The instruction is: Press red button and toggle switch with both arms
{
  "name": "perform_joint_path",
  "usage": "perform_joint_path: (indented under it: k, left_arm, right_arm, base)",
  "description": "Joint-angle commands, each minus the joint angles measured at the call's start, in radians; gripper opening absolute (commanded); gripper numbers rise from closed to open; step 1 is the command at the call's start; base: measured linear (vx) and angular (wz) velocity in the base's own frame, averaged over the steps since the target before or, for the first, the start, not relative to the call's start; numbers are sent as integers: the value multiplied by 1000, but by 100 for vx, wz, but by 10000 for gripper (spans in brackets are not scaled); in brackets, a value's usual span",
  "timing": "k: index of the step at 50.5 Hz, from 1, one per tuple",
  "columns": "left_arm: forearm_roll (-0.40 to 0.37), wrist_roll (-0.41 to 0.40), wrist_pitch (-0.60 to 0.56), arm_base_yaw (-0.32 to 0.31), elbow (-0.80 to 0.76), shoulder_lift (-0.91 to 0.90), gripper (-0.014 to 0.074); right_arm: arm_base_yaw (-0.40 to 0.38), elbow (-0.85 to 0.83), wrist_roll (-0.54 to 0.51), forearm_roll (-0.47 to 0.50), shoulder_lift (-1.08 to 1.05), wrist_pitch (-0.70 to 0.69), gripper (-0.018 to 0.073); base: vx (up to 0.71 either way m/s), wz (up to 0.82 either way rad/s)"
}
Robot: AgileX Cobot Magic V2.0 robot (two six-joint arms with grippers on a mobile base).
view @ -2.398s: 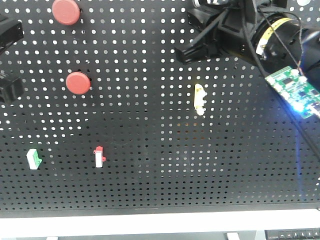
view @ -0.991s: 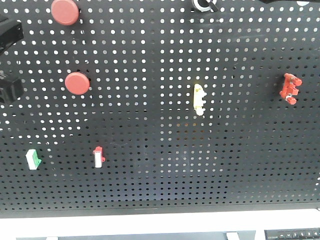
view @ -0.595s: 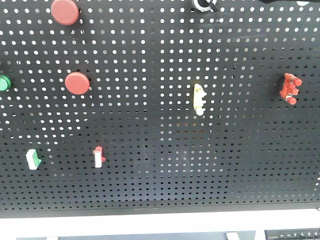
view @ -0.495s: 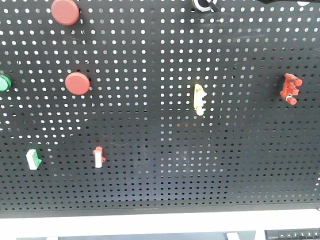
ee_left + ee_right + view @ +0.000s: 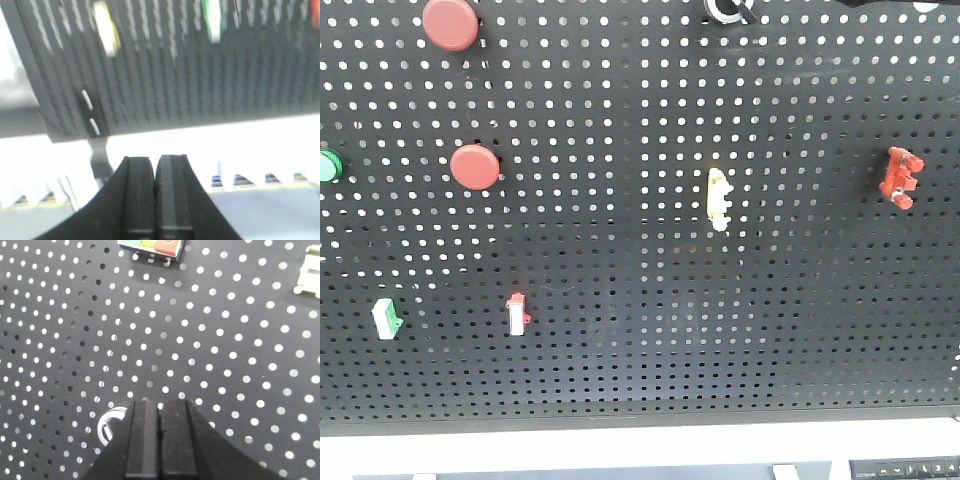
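**Both grippers closed, nothing held; board unobstructed in front view**

The left gripper [image 5: 155, 170] is seen in its wrist view with jaws pressed together, no gap, nothing between them. It is held off the pegboard [image 5: 165, 90], whose lower edge runs above the fingertips at 12 o'clock. That view is motion-blurred: a yellow-white smear [image 5: 106, 27] at 11 o'clock and a green one [image 5: 212, 20] at 1 o'clock are on the board, but what they are cannot be told.

The right gripper [image 5: 159, 412] is likewise shut, jaws touching, empty. It is pointed at the perforated panel [image 5: 240, 345]; a metal ring [image 5: 109, 426] sits just beside the left fingertip at 9 o'clock. A multicoloured block [image 5: 152, 246] is cut by the top edge at 12 o'clock, a pale part [image 5: 311, 272] at 2 o'clock.

In the front view neither gripper is visible. Two red buttons are mounted on the board's left side: the upper red button [image 5: 451, 22] at 11 o'clock, the lower red button [image 5: 475, 166] below it. A green button [image 5: 328, 166] is at the left edge at 9 o'clock. The yellow toggle switch [image 5: 718, 198] is near centre, the red-and-white switch [image 5: 517, 314] and green-and-white switch [image 5: 386, 318] at 7–8 o'clock, and a red bracket [image 5: 898, 178] at 3 o'clock.
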Motion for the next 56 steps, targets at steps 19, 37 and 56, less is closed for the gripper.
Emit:
perform_joint_path:
  k: [19,37,56]
  left_arm:
    - [-53,-4,-161,-3,84,-118,2]
    - [-53,-4,-158,-3,84,-118,2]
    - [-53,-4,-158,-3,84,-118,2]
  right_arm:
    - [-2,-27,-5,-9,-17,-67,-3]
    - [-2,-27,-5,-9,-17,-69,-3]
    - [-45,209,-8,142,-204,-110,-3]
  base:
    - [0,0]
    - [0,0]
    - [0,0]
